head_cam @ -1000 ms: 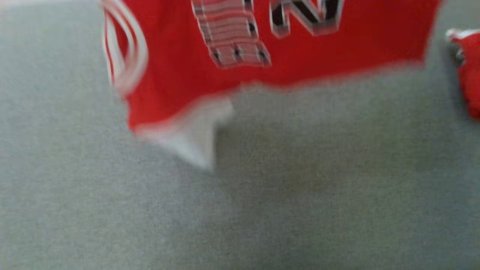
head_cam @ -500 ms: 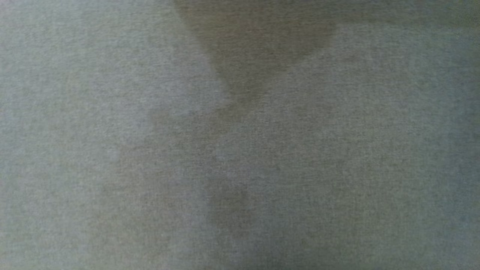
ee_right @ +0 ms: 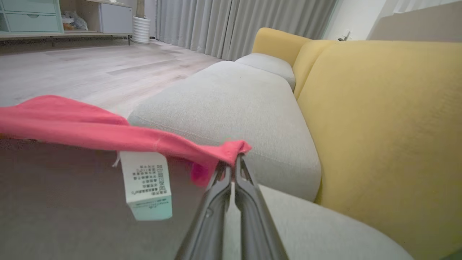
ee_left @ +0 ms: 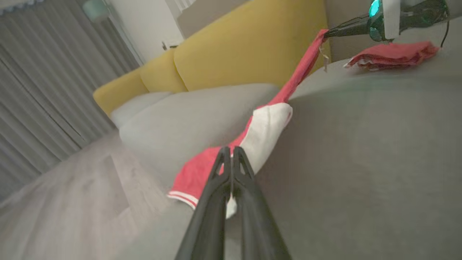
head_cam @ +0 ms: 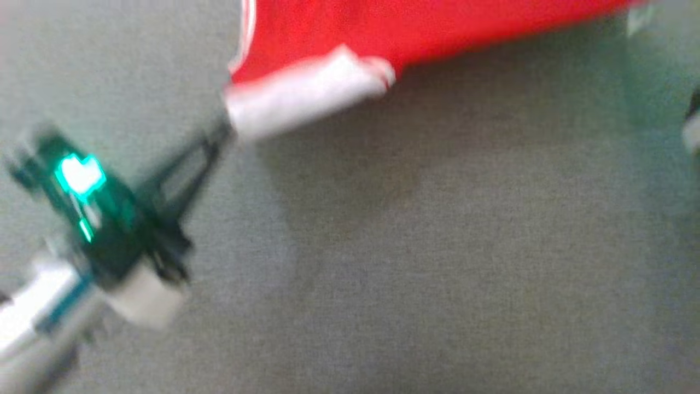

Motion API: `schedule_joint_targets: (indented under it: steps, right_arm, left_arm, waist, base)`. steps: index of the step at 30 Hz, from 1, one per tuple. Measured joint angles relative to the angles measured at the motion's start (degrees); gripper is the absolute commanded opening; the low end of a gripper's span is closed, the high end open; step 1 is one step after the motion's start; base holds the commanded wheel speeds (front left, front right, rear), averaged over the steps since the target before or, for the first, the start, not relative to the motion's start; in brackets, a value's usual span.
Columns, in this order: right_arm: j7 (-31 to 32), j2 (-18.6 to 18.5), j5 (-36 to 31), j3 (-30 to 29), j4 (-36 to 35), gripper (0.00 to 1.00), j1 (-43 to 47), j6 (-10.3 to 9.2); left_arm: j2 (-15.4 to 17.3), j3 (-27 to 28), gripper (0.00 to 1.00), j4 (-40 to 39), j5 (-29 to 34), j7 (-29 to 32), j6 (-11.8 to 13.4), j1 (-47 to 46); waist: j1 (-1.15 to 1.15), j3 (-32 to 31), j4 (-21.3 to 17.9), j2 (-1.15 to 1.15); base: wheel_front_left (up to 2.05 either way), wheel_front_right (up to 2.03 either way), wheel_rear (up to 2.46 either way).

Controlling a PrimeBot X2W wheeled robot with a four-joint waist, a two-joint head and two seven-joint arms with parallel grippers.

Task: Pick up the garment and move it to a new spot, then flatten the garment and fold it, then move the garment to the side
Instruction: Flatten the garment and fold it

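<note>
The red garment (head_cam: pixel 410 33) with a white panel hangs stretched between my two grippers above the grey seat cushion (head_cam: pixel 437 246). In the head view my left gripper (head_cam: pixel 221 134) reaches up from the lower left and is shut on the white corner. The left wrist view shows its fingertips pinched on the garment (ee_left: pixel 267 130) where red meets white. At the far end of the stretched hem my right gripper (ee_left: pixel 326 33) is shut on the cloth. In the right wrist view my right gripper (ee_right: pixel 232 160) pinches a red corner of the garment (ee_right: pixel 72 126), with a white care label (ee_right: pixel 146 184) dangling beside it.
A second red cloth (ee_left: pixel 393 54) lies crumpled on the cushion behind the right gripper. The yellow sofa back (ee_right: pixel 379 126) rises along one side, and another grey seat cushion (ee_right: pixel 234 108) lies beyond. Wooden floor (ee_right: pixel 90 68), curtains and a low cabinet are further off.
My grippers have come down: half a second ago the head camera saw only grey cushion, now the garment's lower edge and my left gripper. The printed lettering seen a second ago is out of frame.
</note>
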Motion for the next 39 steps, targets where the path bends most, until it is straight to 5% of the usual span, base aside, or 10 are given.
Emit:
schedule_joint_targets:
  steps: [10,17,27,39]
  right_arm:
    - [0.1,4.0,-3.1,-15.9,-15.8,0.0,36.9,0.0]
    - [5.2,9.3,-6.1,-21.7,-29.0,0.0,51.2,0.0]
    - [11.5,11.9,-5.6,-22.9,-31.4,0.0,45.9,0.0]
    - [12.9,11.3,-3.1,-20.4,-22.8,0.0,29.5,0.0]
  left_arm:
    - [-3.4,0.2,0.0,-5.3,-4.2,0.0,6.5,27.1]
    - [-3.3,2.6,0.0,-6.2,-4.2,0.1,6.1,34.5]
    - [-3.7,6.4,0.0,-2.2,-3.5,0.1,0.3,26.4]
    - [-7.1,8.8,0.0,7.6,-0.1,1.2,-7.4,4.8]
  waist:
    - [0.0,-7.8,0.9,0.0]
    - [0.01,-9.2,0.0,0.0]
    - [0.03,-7.3,-1.0,0.0]
    - [0.04,-1.0,-1.6,0.0]
  base:
    - [0.0,0.0,0.0]
    - [0.0,0.0,0.0]
    - [0.0,0.0,0.0]
    - [0.0,0.0,0.0]
